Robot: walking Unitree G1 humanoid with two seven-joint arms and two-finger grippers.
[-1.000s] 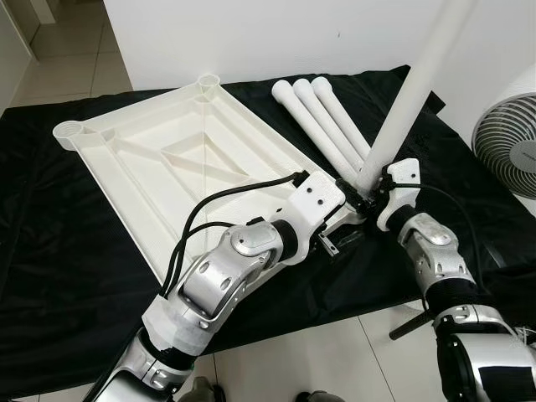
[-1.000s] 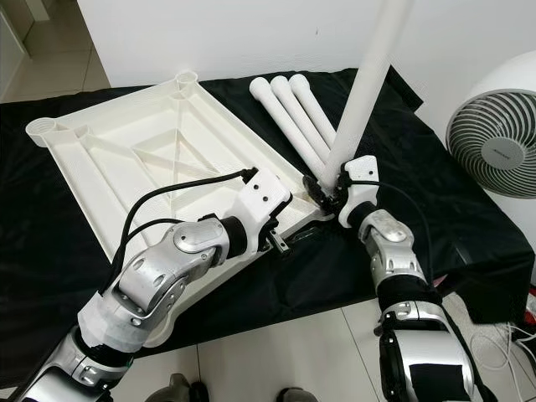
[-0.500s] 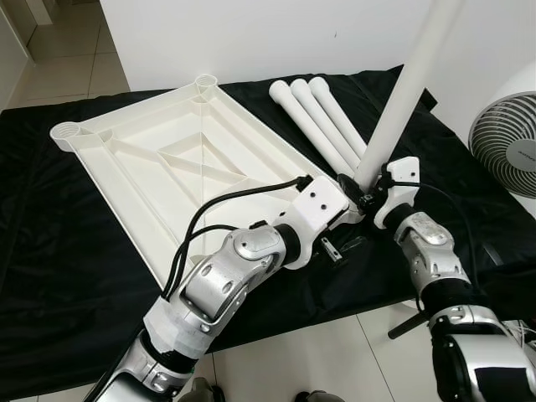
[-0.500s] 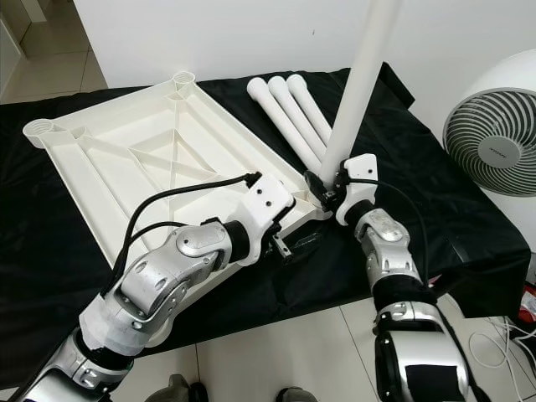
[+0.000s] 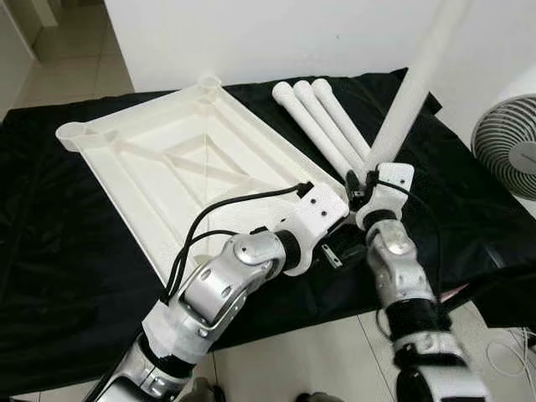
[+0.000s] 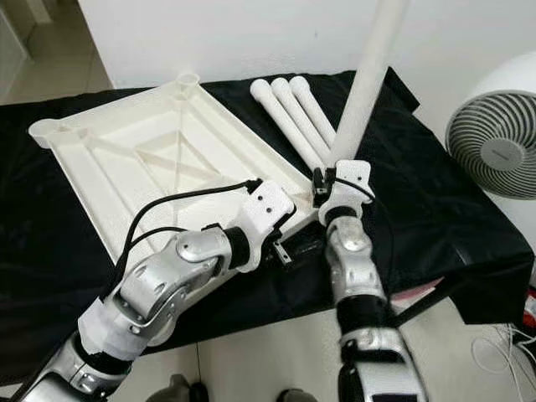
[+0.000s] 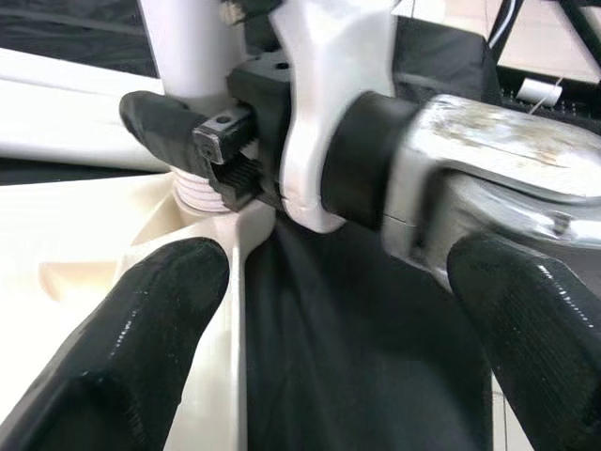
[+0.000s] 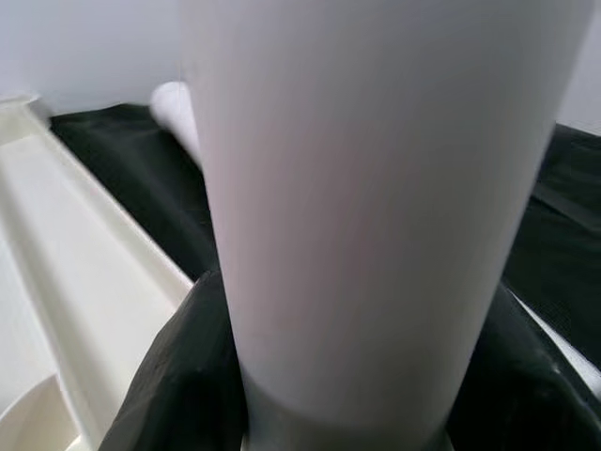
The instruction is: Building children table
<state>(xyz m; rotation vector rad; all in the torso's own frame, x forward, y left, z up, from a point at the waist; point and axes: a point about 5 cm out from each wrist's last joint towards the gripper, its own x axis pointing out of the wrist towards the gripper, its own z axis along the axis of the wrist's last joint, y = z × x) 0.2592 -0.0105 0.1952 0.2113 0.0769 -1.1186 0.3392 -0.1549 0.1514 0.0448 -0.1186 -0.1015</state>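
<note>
The white tabletop [image 5: 167, 159] lies upside down on a black cloth [image 5: 67, 243]. My right gripper [image 5: 358, 188] is shut on a long white leg [image 5: 410, 92] near its lower end, at the tabletop's near right corner. The leg stands up and leans to the right, and its threaded end [image 7: 202, 193] meets the corner socket. In the right wrist view the leg [image 8: 376, 207] sits between black fingers [image 8: 178, 376]. My left gripper [image 7: 338, 310] is open just in front of that corner, below the right wrist, holding nothing. Three more white legs [image 5: 322, 117] lie side by side behind the corner.
A white fan [image 5: 507, 155] stands at the right, beyond the cloth's edge. A white wall runs along the back. Light floor tiles [image 5: 318, 352] show in front of the cloth. Open sockets mark the tabletop's far corners [image 5: 69, 132].
My right forearm has swung in toward the left and now stands more upright under the leg. The leg stays gripped at the same corner. My left gripper remains open beside it.
</note>
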